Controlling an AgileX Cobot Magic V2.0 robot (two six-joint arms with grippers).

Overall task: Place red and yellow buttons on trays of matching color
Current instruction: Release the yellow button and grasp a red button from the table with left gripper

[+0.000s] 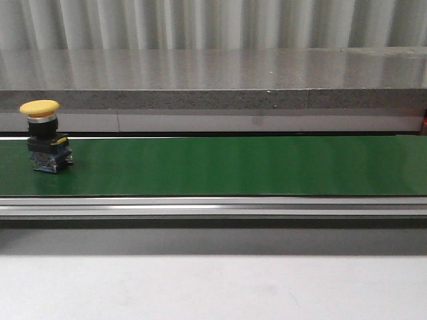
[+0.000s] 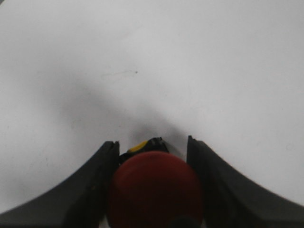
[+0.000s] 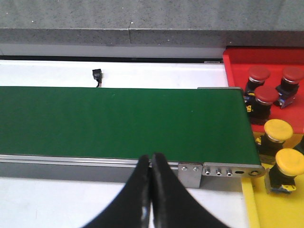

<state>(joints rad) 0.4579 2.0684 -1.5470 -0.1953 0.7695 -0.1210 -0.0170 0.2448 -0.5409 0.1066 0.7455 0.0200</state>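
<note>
My left gripper (image 2: 153,156) pinches a red button (image 2: 154,190) above the white bench (image 2: 152,61). My right gripper (image 3: 152,164) is pressed together, holding nothing. A yellow button (image 1: 45,137) stands on the belt's (image 1: 233,165) left end.

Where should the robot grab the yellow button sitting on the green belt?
Probably from above, fingers closing on the black body just under the cap of the yellow button. It stands upright on the green belt, and the wide mushroom cap overhangs the narrower body, so it likely won't slip out.
</note>
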